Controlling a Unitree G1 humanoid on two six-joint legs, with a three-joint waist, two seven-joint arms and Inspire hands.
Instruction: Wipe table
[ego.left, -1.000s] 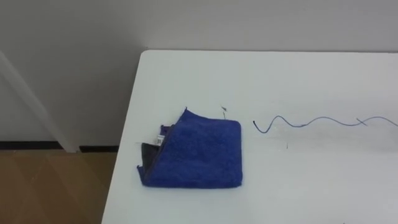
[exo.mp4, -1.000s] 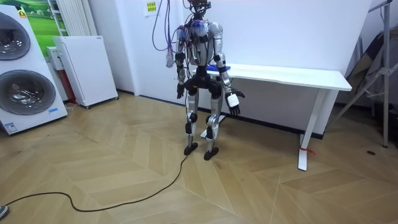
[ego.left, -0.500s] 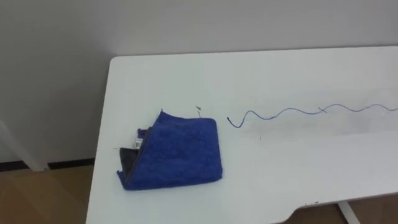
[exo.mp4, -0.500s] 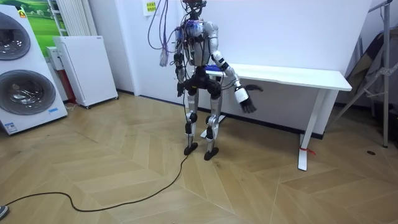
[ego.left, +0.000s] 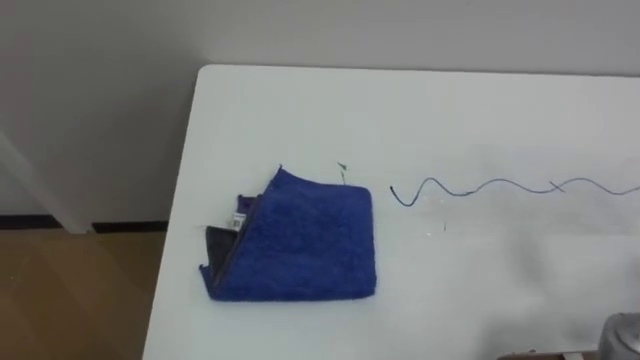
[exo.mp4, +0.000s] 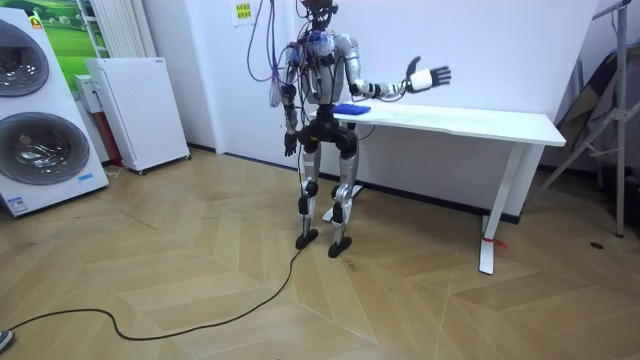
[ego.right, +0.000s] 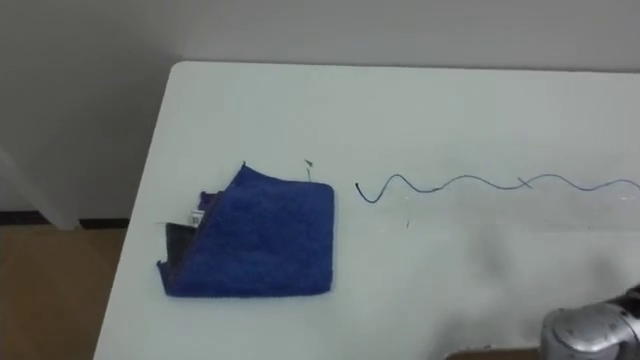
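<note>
A folded blue cloth (ego.left: 295, 240) with a dark edge and a small tag lies near the left end of the white table (ego.left: 470, 110). To its right a thin wavy pen line (ego.left: 500, 188) runs across the tabletop. I stand at the table's left end. In the room view my right hand (exo.mp4: 430, 76) is raised above the table, well to the right of the cloth (exo.mp4: 350, 108), with its fingers spread and holding nothing. A grey part of my right arm (ego.right: 590, 335) shows at the lower right. My left hand (exo.mp4: 289, 146) hangs by my hip.
The table stands against a white wall, and its left edge (ego.left: 180, 200) drops to the wooden floor. In the room view a white cabinet (exo.mp4: 135, 110) and a washing machine (exo.mp4: 40, 110) stand off to the left, and a folded frame (exo.mp4: 605, 110) stands at the right.
My right arm has swung up from beside my hip to above the table, with the hand open. The eye view has shifted slightly; the cloth has not moved on the table.
</note>
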